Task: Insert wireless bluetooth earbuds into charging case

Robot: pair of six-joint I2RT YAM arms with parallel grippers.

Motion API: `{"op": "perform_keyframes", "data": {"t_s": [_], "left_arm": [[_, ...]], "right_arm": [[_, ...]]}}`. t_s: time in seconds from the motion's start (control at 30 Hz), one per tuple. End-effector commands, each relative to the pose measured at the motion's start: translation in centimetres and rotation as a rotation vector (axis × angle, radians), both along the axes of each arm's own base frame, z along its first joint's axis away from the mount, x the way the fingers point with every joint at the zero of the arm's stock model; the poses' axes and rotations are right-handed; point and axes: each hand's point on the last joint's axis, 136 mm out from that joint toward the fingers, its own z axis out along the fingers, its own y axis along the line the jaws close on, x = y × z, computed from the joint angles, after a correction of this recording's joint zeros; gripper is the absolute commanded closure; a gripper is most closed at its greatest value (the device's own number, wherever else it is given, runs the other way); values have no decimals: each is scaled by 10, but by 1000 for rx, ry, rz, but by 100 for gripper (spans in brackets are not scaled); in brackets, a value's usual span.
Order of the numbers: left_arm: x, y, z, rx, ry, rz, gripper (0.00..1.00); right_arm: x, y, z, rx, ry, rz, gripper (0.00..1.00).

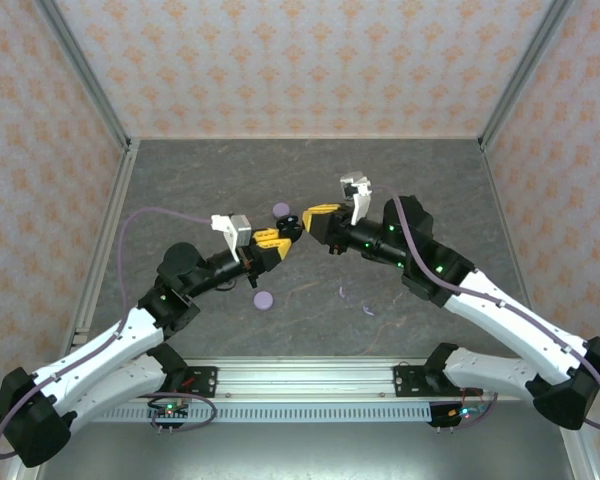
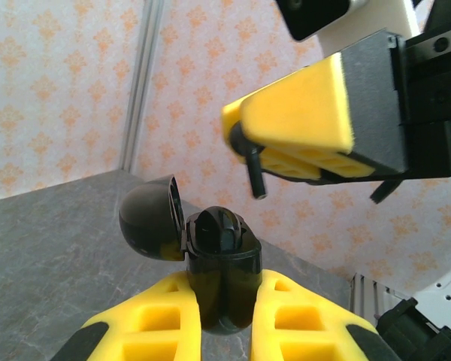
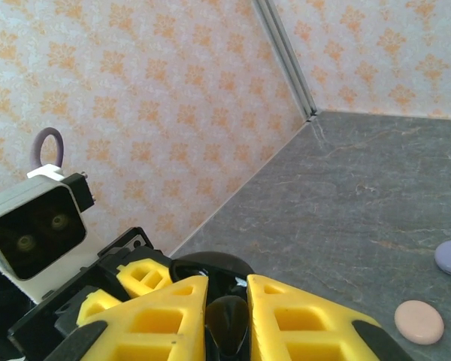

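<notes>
We find the left gripper (image 2: pixel 227 293) closed on the black charging case (image 2: pixel 222 259), held upright above the middle of the table (image 1: pixel 430 190) with its lid (image 2: pixel 146 222) swung open

We find the right gripper (image 2: pixel 240 143) pinched on a black earbud (image 2: pixel 253 171), stem pointing down, just above the case opening and apart from it

Two pale earbuds (image 1: pixel 368 310) lie toward the table's near edge, right of centre; a lavender disc case (image 1: pixel 264 299) lies left of them
</notes>
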Motion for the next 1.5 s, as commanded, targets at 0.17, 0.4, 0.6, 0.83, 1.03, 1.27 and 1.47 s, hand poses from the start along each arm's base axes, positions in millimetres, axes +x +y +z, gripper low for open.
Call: {"op": "perform_keyframes", "data": {"t_s": [0.17,0.4,0.6,0.83,1.03,1.27,1.47], "left_arm": [[-3,-4,12,-31,-34,-25,96],[-2,-3,11,-23,-37,-15,96],[-1,-3,9,-14,-35,-10,96],[-2,-3,11,-14,-40,-10,96],[-2,-3,11,-14,-39,-11,96],[-2,-3,10,-12,-37,-11,96],[-1,-3,11,-12,-39,-8,96]], "right_arm": [[-3,13,22,61,-71,52,81],[-4,17,6,19,-41,68,81],[-4,16,-8,-13,-17,60,81],[-2,17,-19,-49,1,58,81],[2,14,-25,-74,5,34,81],[3,14,-27,-79,8,23,81],[-1,17,-29,-71,22,55,81]]}}
